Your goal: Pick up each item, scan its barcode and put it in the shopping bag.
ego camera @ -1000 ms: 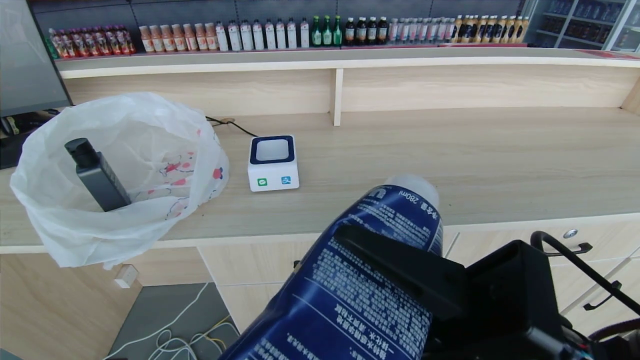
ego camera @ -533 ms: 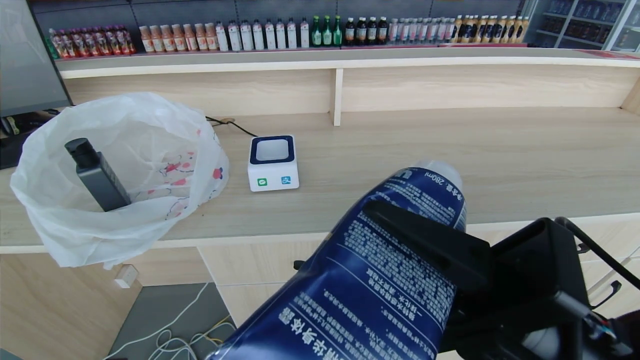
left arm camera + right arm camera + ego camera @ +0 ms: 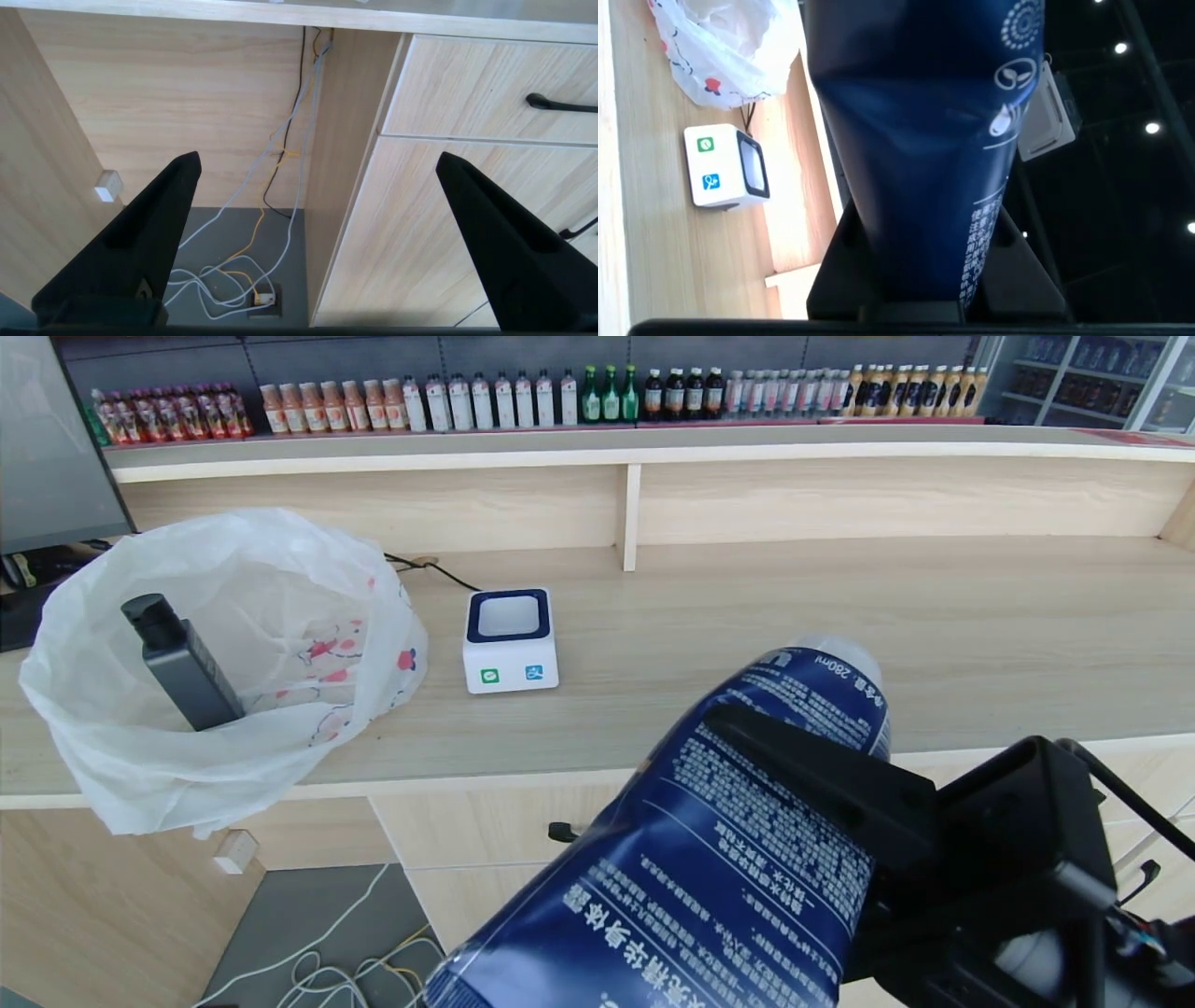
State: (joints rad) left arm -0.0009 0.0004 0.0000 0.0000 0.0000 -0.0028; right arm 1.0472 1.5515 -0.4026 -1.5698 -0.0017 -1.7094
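My right gripper (image 3: 794, 775) is shut on a large dark blue bottle (image 3: 709, 859) with white print, held tilted low in the head view, its pale cap end (image 3: 834, 649) pointing toward the counter. The right wrist view has the same blue bottle (image 3: 915, 121) clamped between the fingers (image 3: 842, 245). A white cube scanner (image 3: 510, 639) with a dark-rimmed window sits on the wooden counter (image 3: 840, 616), left of the bottle. The white plastic shopping bag (image 3: 215, 653) stands open at the counter's left end with a dark grey bottle (image 3: 182, 663) inside. My left gripper (image 3: 318, 168) hangs open below the counter.
A raised shelf with a vertical divider (image 3: 631, 513) runs behind the counter, and rows of drink bottles (image 3: 560, 397) line the back. Cabinet drawers with a black handle (image 3: 561, 103) and loose cables (image 3: 234, 280) on the floor lie below.
The right gripper with the blue bottle has shifted to the right and slightly farther over the counter edge. Bag, scanner and the left gripper's surroundings are unchanged.
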